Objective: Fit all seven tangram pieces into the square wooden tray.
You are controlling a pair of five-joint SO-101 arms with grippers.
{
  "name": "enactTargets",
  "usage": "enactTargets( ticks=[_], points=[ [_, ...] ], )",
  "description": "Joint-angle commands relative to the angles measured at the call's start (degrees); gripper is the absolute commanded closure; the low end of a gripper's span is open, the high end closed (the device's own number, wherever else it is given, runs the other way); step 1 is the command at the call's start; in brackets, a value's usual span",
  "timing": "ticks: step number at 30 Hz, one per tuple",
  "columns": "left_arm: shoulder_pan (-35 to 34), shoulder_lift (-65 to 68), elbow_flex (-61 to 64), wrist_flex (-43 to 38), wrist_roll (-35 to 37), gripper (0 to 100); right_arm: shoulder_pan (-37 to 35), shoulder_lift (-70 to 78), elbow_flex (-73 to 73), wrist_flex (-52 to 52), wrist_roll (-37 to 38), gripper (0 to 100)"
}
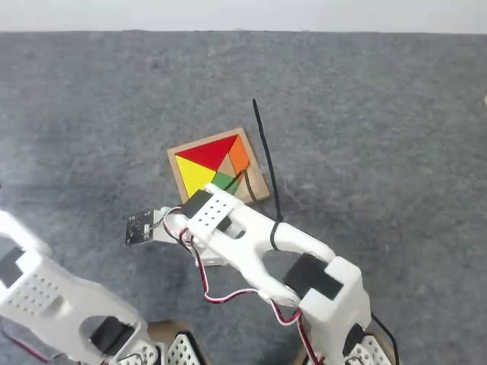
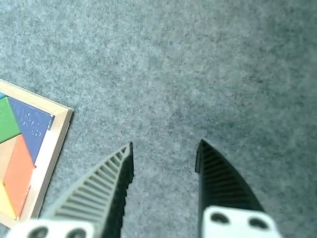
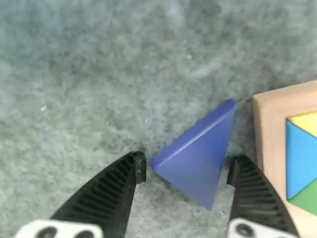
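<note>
The square wooden tray [image 1: 204,144] lies mid-table and holds red [image 1: 209,152], yellow [image 1: 193,175], orange [image 1: 239,157] and green [image 1: 222,181] pieces. A dark blue triangle [image 3: 198,148] rests on the carpet just outside the tray's rim [image 3: 267,129]. My right gripper [image 3: 187,159] is open, one finger on each side of that triangle and close to its edges. In the high view the right arm [image 1: 228,220] covers the tray's near corner and hides the gripper. My left gripper [image 2: 166,144] hangs open over bare carpet, beside the tray's edge [image 2: 54,144].
Grey carpet covers the whole table. A black cable [image 1: 266,163] runs across the tray's right corner toward the right arm. The left arm [image 1: 53,300] is folded at the near left. A wrist camera board [image 1: 141,226] sticks out left of the right arm.
</note>
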Motion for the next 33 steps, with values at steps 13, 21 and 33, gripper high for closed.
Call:
enactTargets(
  ticks=[13, 21, 33],
  points=[
    [0.2, -0.6, -2.5, -0.7, -0.6, 80, -1.2, -0.2, -3.7, 1.5, -5.2, 92.2],
    [0.2, -0.6, -2.4, -0.7, -0.6, 80, -0.7, -0.7, -4.0, 3.5, -5.0, 95.6],
    [0.3, -0.4, -2.4, -0.8, -0.6, 80, 12.4, -6.3, -14.9, 19.6, 18.1, 95.7]
  ],
)
